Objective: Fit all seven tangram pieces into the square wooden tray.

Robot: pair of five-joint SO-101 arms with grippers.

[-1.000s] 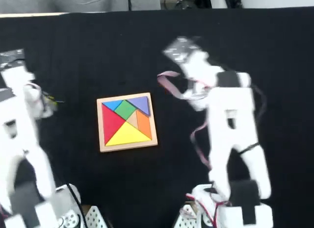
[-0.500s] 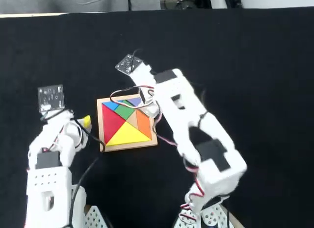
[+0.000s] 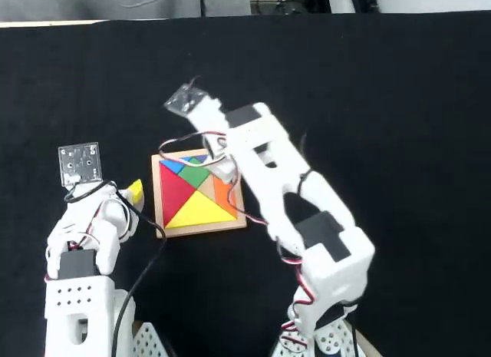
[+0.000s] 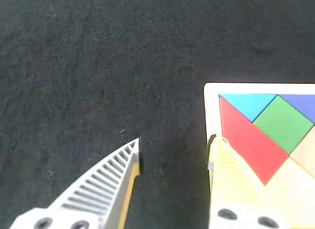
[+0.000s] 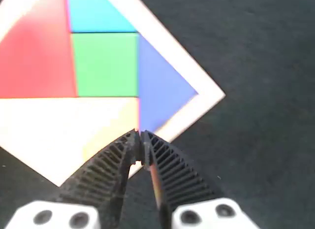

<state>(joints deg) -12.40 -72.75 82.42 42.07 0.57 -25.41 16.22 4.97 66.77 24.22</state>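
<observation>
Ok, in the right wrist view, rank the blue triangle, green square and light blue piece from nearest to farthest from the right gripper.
From the right gripper:
1. Blue triangle, just ahead of the tips.
2. Green square, beside that triangle, farther in.
3. Light blue piece, beyond the green square.

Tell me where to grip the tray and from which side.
Take the tray by the rim nearest the left gripper, coming in low from that side. The tray lies flat and the pieces fill its inside, so probably only the outer edge is free to pinch. That gripper is open, with one finger at this rim.
</observation>
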